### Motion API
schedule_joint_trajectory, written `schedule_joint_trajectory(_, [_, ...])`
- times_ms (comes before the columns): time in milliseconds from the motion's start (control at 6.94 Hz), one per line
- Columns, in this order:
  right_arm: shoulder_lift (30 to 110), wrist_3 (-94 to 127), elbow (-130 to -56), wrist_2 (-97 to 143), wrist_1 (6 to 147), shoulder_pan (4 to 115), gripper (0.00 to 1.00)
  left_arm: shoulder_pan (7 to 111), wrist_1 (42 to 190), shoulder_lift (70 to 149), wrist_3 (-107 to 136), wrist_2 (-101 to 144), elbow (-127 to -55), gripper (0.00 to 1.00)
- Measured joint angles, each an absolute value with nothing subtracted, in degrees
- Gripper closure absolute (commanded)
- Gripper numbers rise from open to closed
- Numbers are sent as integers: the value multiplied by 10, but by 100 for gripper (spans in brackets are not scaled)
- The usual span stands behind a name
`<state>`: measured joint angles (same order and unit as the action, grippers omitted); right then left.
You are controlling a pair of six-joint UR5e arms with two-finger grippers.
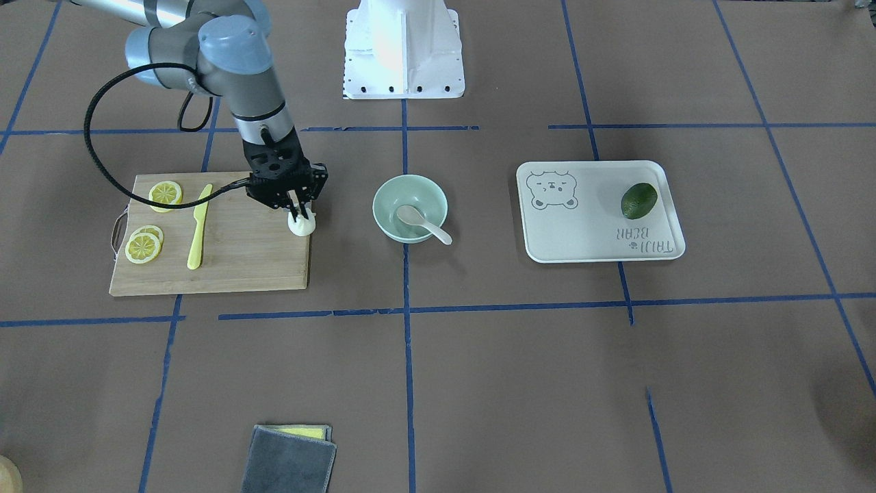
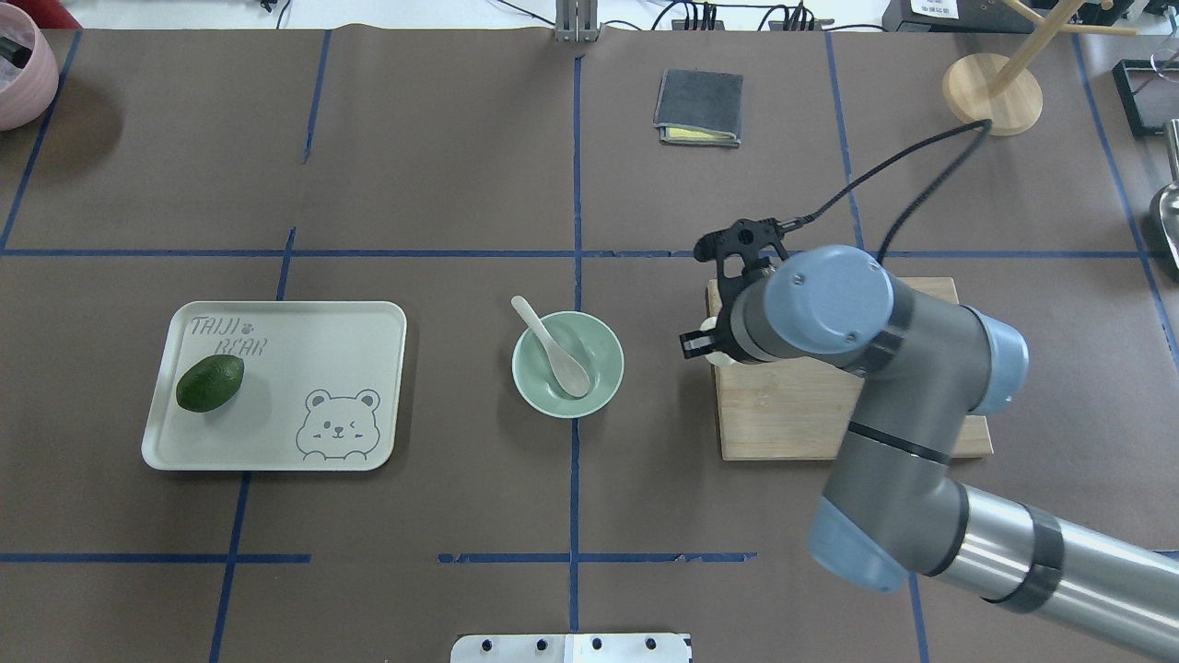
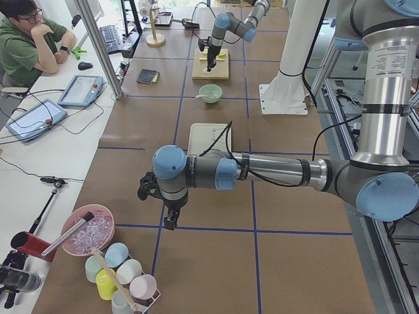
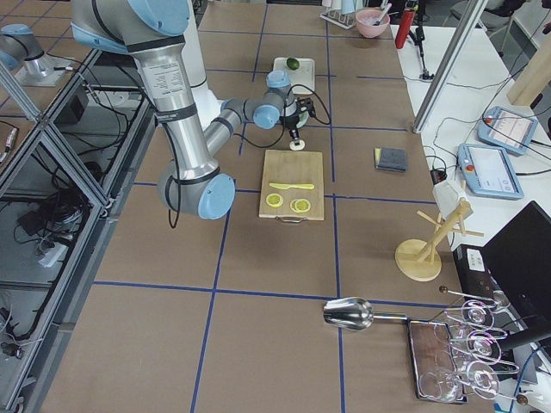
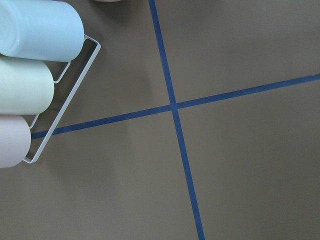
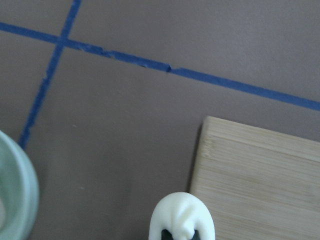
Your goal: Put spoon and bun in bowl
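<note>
The white bun [image 1: 302, 224] is at the edge of the wooden cutting board [image 1: 239, 253] nearest the bowl. My right gripper [image 1: 299, 213] points down at a slight tilt and is shut on its pleated top. In the right wrist view the bun [image 6: 182, 212] is between dark fingertips, over the board's corner. I cannot tell if it is lifted. The off-white spoon [image 1: 421, 220] lies in the mint-green bowl [image 1: 383, 198], its handle over the rim. My left gripper [image 3: 168, 221] hangs over bare table far from the bowl. It shows only in the exterior left view, so I cannot tell if it is open or shut.
Lemon slices [image 1: 144, 246] and a yellow knife [image 1: 198, 233] lie on the board. A cream bear tray [image 1: 582, 239] holds an avocado [image 1: 639, 200]. A folded grey cloth [image 1: 287, 462] lies at the operators' side. Pastel cups in a wire rack [image 5: 30, 75] are near the left wrist.
</note>
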<state>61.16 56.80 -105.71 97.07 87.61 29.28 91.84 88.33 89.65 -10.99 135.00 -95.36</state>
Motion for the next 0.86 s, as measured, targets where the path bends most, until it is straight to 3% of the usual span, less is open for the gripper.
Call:
schedule_joint_trajectory(432, [459, 660, -999, 946, 969, 257, 100, 918, 883, 897, -110, 1350, -955, 0])
schedule_joint_trajectory(576, [439, 676, -956, 923, 944, 241, 62, 918, 882, 897, -110, 1350, -955, 0])
schedule_joint_trajectory(720, [437, 683, -927, 911, 917, 232, 5, 918, 882, 897, -110, 1350, -955, 0])
schedule_joint_trajectory(864, [443, 685, -919, 906, 905, 229, 0, 918, 882, 897, -110, 1350, -955, 0])
